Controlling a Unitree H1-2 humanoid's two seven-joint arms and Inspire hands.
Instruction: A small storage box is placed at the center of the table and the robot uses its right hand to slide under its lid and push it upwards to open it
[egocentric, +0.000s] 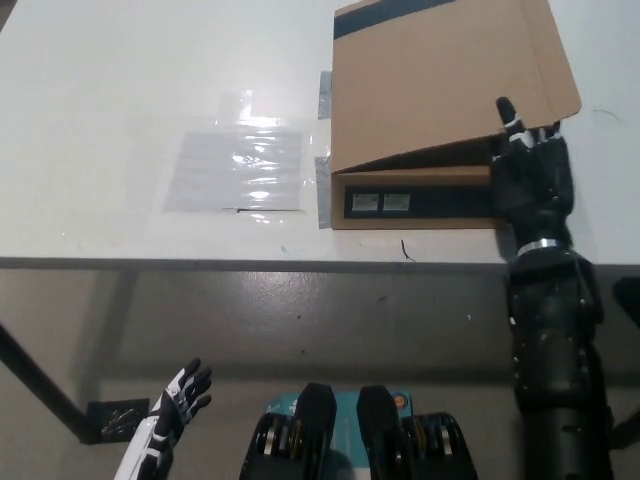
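Spread across the upper part: a white worktop (120, 120), its near edge running straight across. Standing on it right of centre: a brown cardboard storage box (420, 200) with a dark front panel, far end cut off by the top of the frame. Tilted above the box: its flat cardboard lid (440, 85), raised on the near right side, a dark wedge-shaped gap beneath; inside of the box not visible. Pressed into that gap at the right front corner: the black right hand (530, 180), fingers (508, 115) apart, tips under the lid edge and partly hidden. Lying flat left of the box: a clear plastic sheet (235, 165), glare blurring its outline. Low at near left, off the worktop: the white left hand (180, 395), fingers spread, holding nothing.
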